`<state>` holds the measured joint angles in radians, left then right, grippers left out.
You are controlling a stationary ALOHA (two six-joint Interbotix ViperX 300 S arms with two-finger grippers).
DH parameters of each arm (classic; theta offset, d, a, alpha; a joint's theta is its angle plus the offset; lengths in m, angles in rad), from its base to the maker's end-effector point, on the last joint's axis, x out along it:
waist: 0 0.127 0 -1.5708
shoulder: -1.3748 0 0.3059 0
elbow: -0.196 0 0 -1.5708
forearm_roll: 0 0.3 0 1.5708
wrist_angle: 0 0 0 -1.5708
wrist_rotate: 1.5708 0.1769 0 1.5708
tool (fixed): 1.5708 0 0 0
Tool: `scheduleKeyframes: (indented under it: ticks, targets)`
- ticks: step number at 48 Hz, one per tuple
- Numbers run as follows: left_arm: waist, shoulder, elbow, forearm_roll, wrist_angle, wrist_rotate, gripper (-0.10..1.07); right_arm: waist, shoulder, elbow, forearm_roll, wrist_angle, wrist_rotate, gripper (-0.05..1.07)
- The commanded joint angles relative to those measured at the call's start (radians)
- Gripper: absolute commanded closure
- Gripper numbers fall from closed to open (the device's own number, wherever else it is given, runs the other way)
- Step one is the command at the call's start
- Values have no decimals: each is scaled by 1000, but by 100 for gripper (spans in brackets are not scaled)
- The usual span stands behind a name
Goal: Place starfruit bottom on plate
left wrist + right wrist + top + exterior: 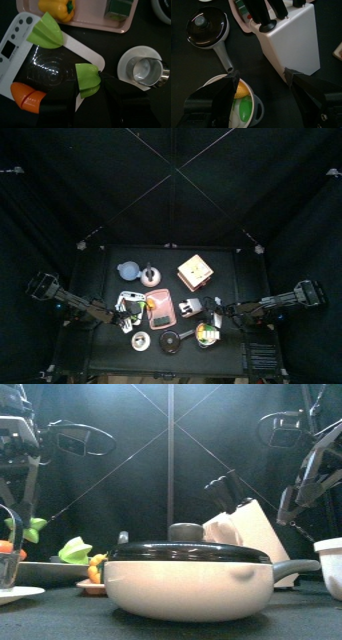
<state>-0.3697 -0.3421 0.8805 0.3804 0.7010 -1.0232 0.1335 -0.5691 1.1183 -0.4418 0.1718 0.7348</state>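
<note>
Your left pincer (100, 86) sits low over the left side of the bench (227, 268), above the kitchen scale (23, 35). Its jaws are clenched on a green starfruit piece (87, 80), which lies right at the jaw tips, over the scale's edge. That piece stands with its long axis running along the jaws' line, ridges outward. A second green starfruit piece (45, 31) lies loose on the scale farther from the pincer, its narrow end toward the pincer, with an orange piece (28, 96) on the scale too. Just beside the pincer you have a small white plate (137, 57) carrying a metal cup (145, 71).

Over on the right, your right pincer (261, 82) hangs released above a white bowl (246, 92), near the knife block (294, 37) and the black pot (206, 25).
</note>
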Motion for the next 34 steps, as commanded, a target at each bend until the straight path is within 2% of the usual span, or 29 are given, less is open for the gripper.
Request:
scheduleKeyframes:
  ticks: [1,8,17,29,34]
  targets:
    - [0,-8,-38,57,-52,-3,37,-2,-5,-17,0,-9,2,2]
    - [40,17,-72,150,-164,-3,37,-2,-5,-17,-3,-11,-2,2]
    - [150,80,-104,233,-268,-5,37,-2,-5,-18,-3,-11,-9,2]
    - [250,218,-127,339,-512,-3,37,-9,-8,-49,-80,-21,2,2]
    - [282,272,-143,367,-566,3,37,-15,-5,-72,-78,-46,2,2]
